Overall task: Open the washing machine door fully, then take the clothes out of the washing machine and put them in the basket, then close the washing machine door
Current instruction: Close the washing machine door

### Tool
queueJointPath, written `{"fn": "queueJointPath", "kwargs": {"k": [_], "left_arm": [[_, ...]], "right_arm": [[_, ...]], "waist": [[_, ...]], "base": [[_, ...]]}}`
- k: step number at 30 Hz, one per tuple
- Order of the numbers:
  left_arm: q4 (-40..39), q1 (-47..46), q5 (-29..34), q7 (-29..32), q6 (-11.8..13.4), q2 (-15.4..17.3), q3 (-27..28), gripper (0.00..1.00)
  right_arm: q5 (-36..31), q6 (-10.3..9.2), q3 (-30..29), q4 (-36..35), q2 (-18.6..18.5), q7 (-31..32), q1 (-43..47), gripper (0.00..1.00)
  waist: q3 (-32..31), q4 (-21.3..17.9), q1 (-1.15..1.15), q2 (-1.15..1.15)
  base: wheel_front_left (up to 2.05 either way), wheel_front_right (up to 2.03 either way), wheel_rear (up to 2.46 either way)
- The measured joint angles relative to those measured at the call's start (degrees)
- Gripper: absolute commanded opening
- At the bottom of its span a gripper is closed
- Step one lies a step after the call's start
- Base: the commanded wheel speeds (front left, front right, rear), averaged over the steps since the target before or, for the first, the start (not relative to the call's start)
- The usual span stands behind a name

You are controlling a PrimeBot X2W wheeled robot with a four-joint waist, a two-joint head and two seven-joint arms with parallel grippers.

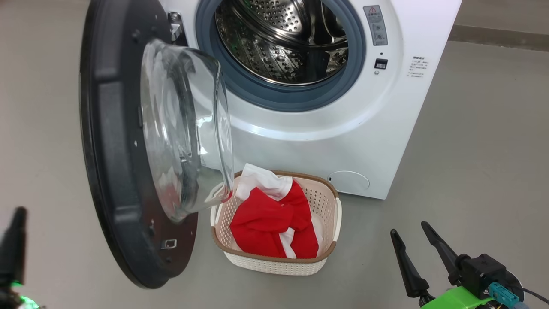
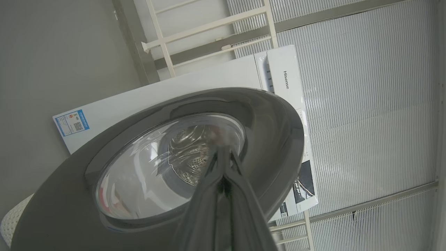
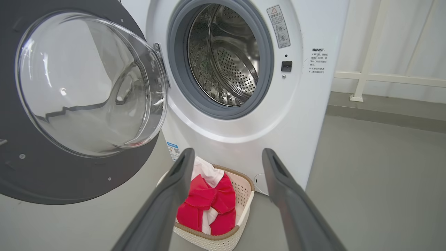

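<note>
One washer door (image 1: 107, 171) open, red clothes (image 1: 266, 219) in one basket (image 1: 279, 265), left fingers (image 2: 205, 209) together, right fingers (image 3: 167, 202) spread

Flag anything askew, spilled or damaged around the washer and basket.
Only one small thing: a white part of the clothes sticks up over the rear rim of the basket instead of lying inside. No cloth has spilled onto the floor, and the washing machine door looks undamaged.

Right gripper (image 1: 408, 227): two long, tapered matte-black fingers (image 1: 407, 266) on a black block housing (image 1: 482, 270). Bright green bracket (image 1: 459, 298) beneath, teal plug connector (image 1: 504, 296), thin black cable (image 1: 536, 295). Left gripper (image 2: 223, 155): glossy dark-grey fingers; green indicator glow (image 1: 25, 301) at base.
</note>
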Motion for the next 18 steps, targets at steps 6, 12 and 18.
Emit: {"fn": "queueJointPath", "kwargs": {"k": [6,12,18], "left_arm": [[2.1,0.0,-2.1,4.4,-0.4,-0.8,-2.8,0.00],[2.9,0.1,-2.8,7.3,-1.5,-1.0,-5.1,0.00],[2.8,0.4,-3.3,9.9,-2.0,-1.4,-7.3,0.00]], "right_arm": [[0.1,0.00,0.0,-0.2,0.0,0.0,0.0,1.00],[0.1,0.00,0.0,-0.3,0.0,0.0,0.0,1.00],[0.1,0.00,0.0,-0.6,0.0,0.2,-0.2,1.00]], "waist": [[0.5,-0.6,0.00,0.00],[1.1,-1.1,0.00,0.00],[2.0,-2.1,0.00,0.00]], "base": [[0.00,0.00,0.00],[0.00,0.00,0.00],[0.00,0.00,0.00]]}}
